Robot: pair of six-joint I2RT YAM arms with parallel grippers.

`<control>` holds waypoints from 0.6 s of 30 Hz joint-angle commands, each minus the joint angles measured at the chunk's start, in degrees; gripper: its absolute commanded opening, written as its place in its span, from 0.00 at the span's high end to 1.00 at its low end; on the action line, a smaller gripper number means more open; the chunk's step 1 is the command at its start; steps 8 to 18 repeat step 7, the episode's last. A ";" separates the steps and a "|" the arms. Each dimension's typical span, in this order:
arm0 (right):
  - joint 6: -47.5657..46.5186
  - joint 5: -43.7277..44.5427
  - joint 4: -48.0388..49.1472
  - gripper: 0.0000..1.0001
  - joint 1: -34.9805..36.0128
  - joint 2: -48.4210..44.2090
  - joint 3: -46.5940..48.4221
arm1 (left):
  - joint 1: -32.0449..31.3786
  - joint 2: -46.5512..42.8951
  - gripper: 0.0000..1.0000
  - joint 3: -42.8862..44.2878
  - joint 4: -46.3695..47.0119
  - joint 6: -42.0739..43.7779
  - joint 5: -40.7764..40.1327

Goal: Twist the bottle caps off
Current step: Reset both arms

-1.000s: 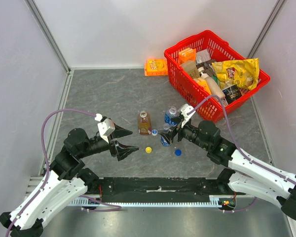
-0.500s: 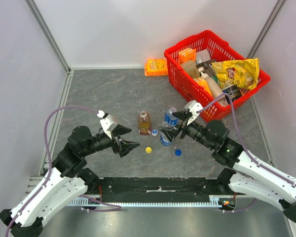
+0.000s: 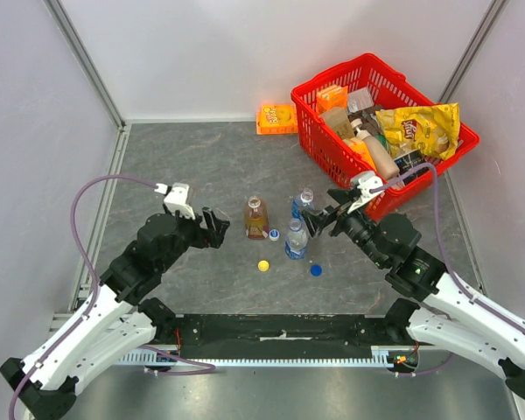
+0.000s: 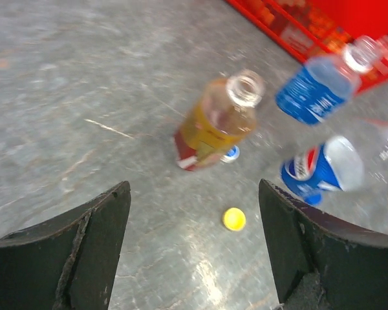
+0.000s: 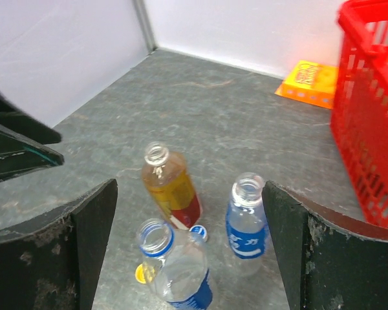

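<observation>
since all three necks show bare in both wrist views, the unscrewing looks done and neither arm has anything to grip. left gripper (image 4: 193, 187) hangs well above the table (image 3: 184, 166), jaws spread wide with nothing between them, aimed at the bottle group. right gripper (image 5: 189, 187) is the same: jaws wide apart and empty, looking at the group from the opposite side.

nearest the arms, the yellow cap (image 3: 263, 265) and blue cap (image 3: 316, 270) lie flat on the table, apart from each other and from every bottle. they're out of the way of any grasp.

a bit further out, the whitish cap (image 3: 274, 234) sits at the foot of the amber bottle (image 3: 256, 219). touching or just beside, cannot tell.

the amber bottle stands upright, with its red-white label facing the arms. right of it is the near clear bottle (image 3: 296, 242), upright, with a blue ring on its neck. the far clear bottle (image 3: 303, 203) stands just behind that one.

the three are bunched between the two grippers, presumably so either arm reaches any of them, one to steady and one to twist.

further back on the right, the red basket (image 3: 337, 162) holds snack packs and isn't part of the job. the orange box (image 3: 277, 118) lies by the far wall.
</observation>
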 commanded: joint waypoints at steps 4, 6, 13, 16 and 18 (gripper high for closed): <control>-1.09 14.40 -1.02 0.02 0.16 -4.51 2.02 | -0.14 -1.71 0.17 2.04 1.71 -7.17 -20.34; -1.62 16.25 -2.24 0.02 0.16 -4.60 2.81 | -0.06 -1.45 0.17 1.43 3.11 -7.88 -21.66; -2.14 17.48 -2.86 0.02 0.16 -4.51 3.25 | -0.06 -1.28 0.16 0.99 4.08 -7.09 -22.10; -2.14 17.48 -2.86 0.02 0.16 -4.51 3.25 | -0.06 -1.28 0.16 0.99 4.08 -7.09 -22.10; -2.14 17.48 -2.86 0.02 0.16 -4.51 3.25 | -0.06 -1.28 0.16 0.99 4.08 -7.09 -22.10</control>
